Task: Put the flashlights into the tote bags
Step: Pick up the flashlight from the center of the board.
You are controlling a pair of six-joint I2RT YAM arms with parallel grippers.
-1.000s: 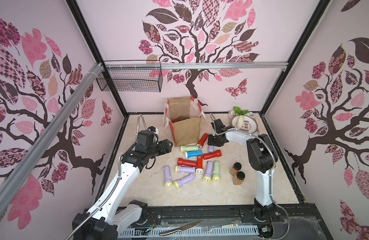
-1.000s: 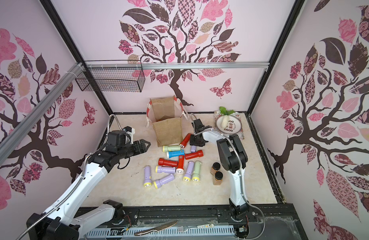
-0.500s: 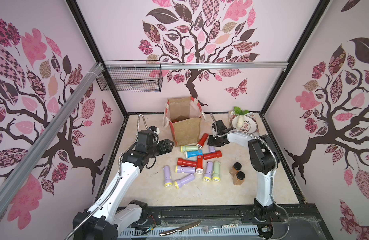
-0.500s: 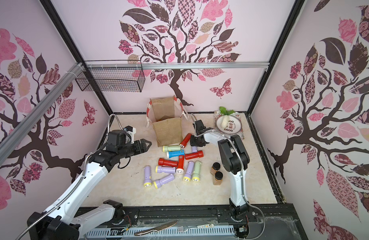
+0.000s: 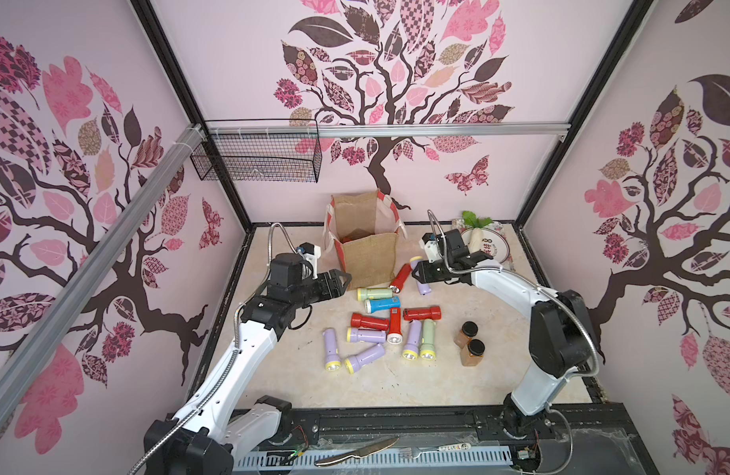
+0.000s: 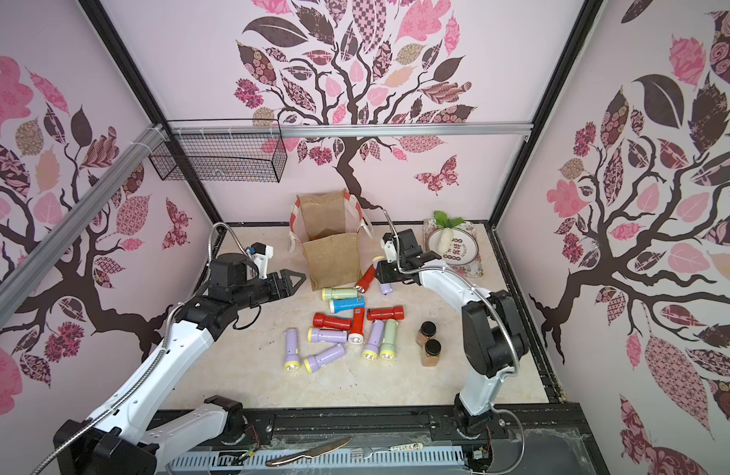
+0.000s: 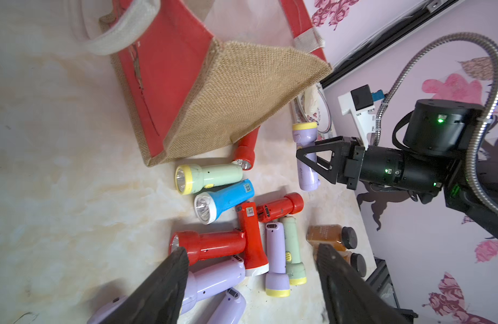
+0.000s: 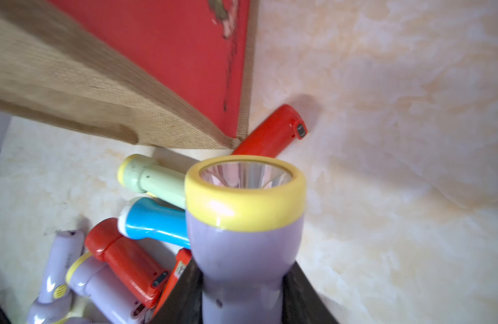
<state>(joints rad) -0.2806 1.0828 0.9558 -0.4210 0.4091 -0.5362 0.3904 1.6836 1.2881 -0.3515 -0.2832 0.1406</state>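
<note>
Lilac flashlight [image 8: 245, 246] now raised in right fingers [image 8: 301, 303], tote bag [image 5: 369, 259] upright, contents unclear

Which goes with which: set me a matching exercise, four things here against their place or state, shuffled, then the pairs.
1 lilac flashlight nearest the plate
2 blue flashlight
3 white radish
4 left gripper

a open, empty
b on the plate
c gripped by the right gripper
d lying on the table beside a pale green flashlight

Pairs: 1-c, 2-d, 3-b, 4-a
</note>
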